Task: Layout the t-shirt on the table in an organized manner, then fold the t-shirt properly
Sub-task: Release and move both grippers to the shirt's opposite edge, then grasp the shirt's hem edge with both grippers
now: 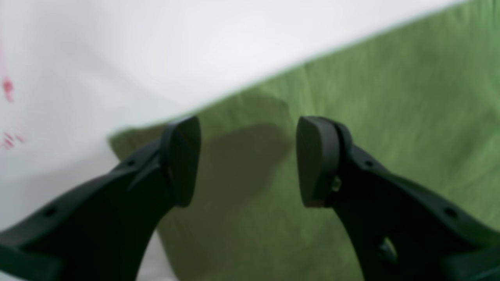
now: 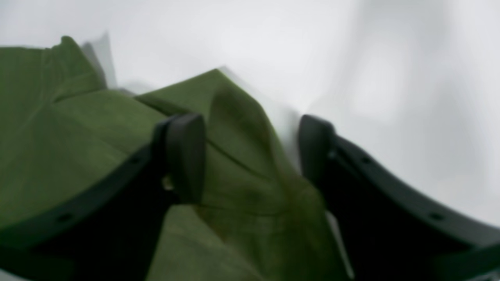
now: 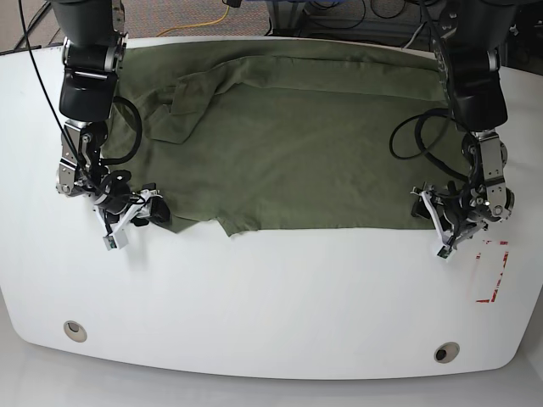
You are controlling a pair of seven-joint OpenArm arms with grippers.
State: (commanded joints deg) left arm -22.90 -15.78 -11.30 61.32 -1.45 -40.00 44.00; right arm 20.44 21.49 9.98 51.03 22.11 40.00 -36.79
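An olive-green t-shirt (image 3: 288, 153) is spread across the far half of the white surface (image 3: 271, 297), with a pincer set at each lower corner.

The left pincer (image 1: 248, 160) is held apart over the shirt's corner, both pads clear of the flat cloth. The right pincer (image 2: 252, 156) is also held apart, and a raised, rumpled fold of fabric is seen between its fingers without being clamped. One sleeve is seen folded over near the collar in the base view. A red tape rectangle (image 3: 490, 271) is marked on the surface just beside the left pincer.
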